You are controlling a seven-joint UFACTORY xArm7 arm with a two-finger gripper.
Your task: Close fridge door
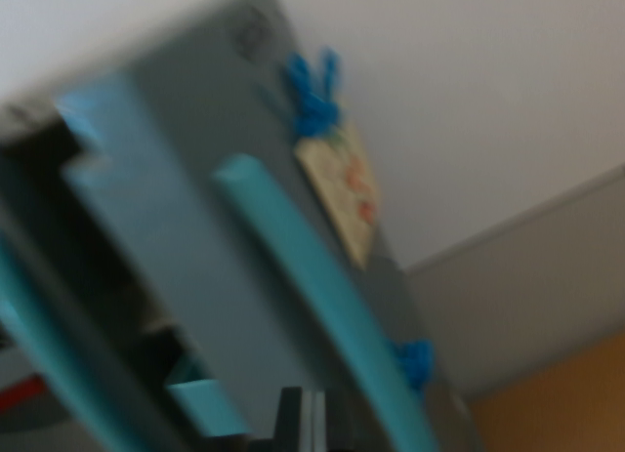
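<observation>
The wrist view is blurred and tilted. A grey toy fridge (225, 110) fills the left and middle, leaning across the picture. A long teal handle (322, 296) runs diagonally down its grey door (156, 227). At the wrist view's left the door stands ajar, with a dark gap (59, 237) showing the inside. Blue clips (312, 96) and a pale picture card (342, 188) hang on the fridge's side. Only a dark and white bit of my gripper (303, 423) shows at the bottom edge, close to the door's lower part; the tips of its jaws are in sight, close together.
A white wall (488, 101) lies behind the fridge, with a grey skirting band (527, 296) and an orange-brown floor (566, 403) at the lower right. Another blue clip (415, 359) sits low on the fridge's side.
</observation>
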